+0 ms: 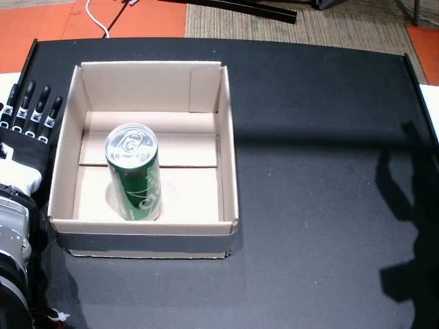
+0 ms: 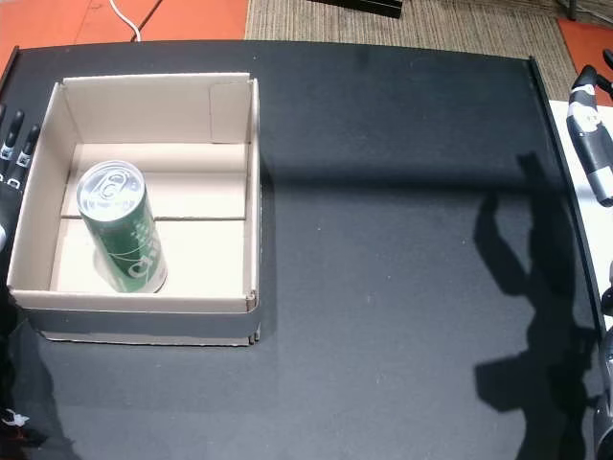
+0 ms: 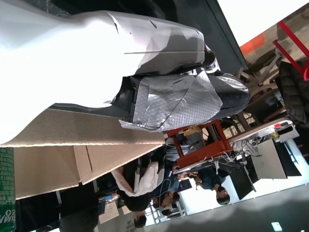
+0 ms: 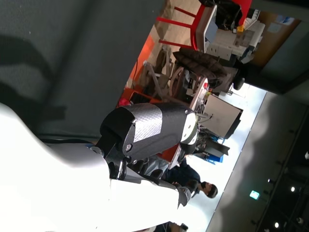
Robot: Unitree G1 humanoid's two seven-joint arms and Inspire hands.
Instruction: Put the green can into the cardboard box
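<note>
The green can [image 1: 134, 173] [image 2: 122, 228] stands upright inside the cardboard box [image 1: 230, 171] [image 2: 251, 192], near its front left part, in both head views. My left hand [image 1: 27, 120] [image 2: 11, 144] rests outside the box's left wall with straight, spread fingers and holds nothing. The left wrist view shows that hand [image 3: 164, 82] above the box wall [image 3: 72, 140], with a strip of the can [image 3: 7, 193] at the left edge. My right hand [image 2: 592, 129] shows only partly at the table's right edge, far from the box; in the right wrist view it [image 4: 145, 130] holds nothing.
The black table [image 1: 322, 205] [image 2: 402, 287] carries the arm's shadow on its right side. Orange floor and a woven mat [image 1: 309, 24] lie beyond the far edge. A white cable [image 1: 96, 17] runs on the floor. People and furniture appear in the wrist views' background.
</note>
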